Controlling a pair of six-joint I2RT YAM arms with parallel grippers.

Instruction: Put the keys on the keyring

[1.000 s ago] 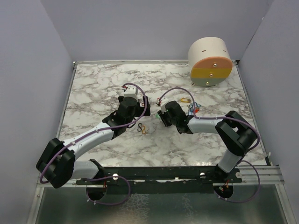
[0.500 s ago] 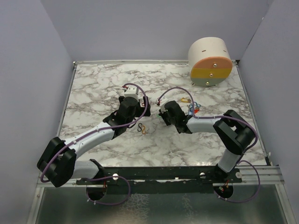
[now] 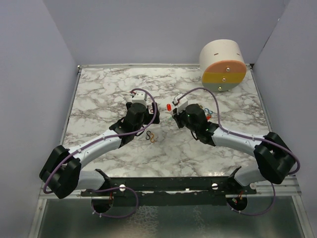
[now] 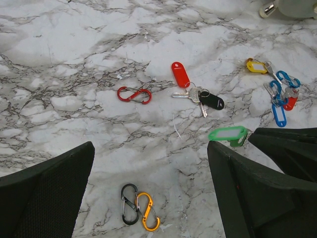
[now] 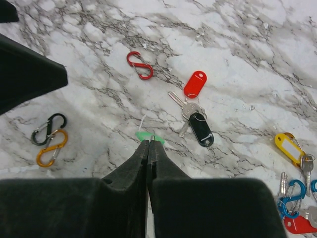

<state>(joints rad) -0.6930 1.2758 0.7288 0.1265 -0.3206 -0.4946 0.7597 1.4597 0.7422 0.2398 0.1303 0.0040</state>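
Observation:
My right gripper point(image 5: 148, 141) is shut on a green-tagged key point(image 5: 144, 134), pinching its top edge well above the marble; it also shows in the left wrist view point(image 4: 229, 135). A red tag with keys and a black tag point(image 5: 195, 84) lies just beyond, also in the left wrist view point(image 4: 181, 74). A yellow-tagged key point(image 5: 288, 146) and a blue and red bunch point(image 5: 292, 201) lie to the right. The linked black and orange keyring loops point(image 4: 140, 210) lie between the fingers of my open, empty left gripper point(image 4: 151, 146). A single red loop point(image 4: 134, 94) lies farther out.
A cream cylinder with an orange and yellow face point(image 3: 223, 67) stands at the back right. Grey walls enclose the marble table point(image 3: 109, 89). In the top view the two grippers point(image 3: 138, 124) point(image 3: 174, 118) are close together near the middle.
The right arm's elbow has swung out to the right and its wrist has shifted right, uncovering the red tag. The left arm has not moved.

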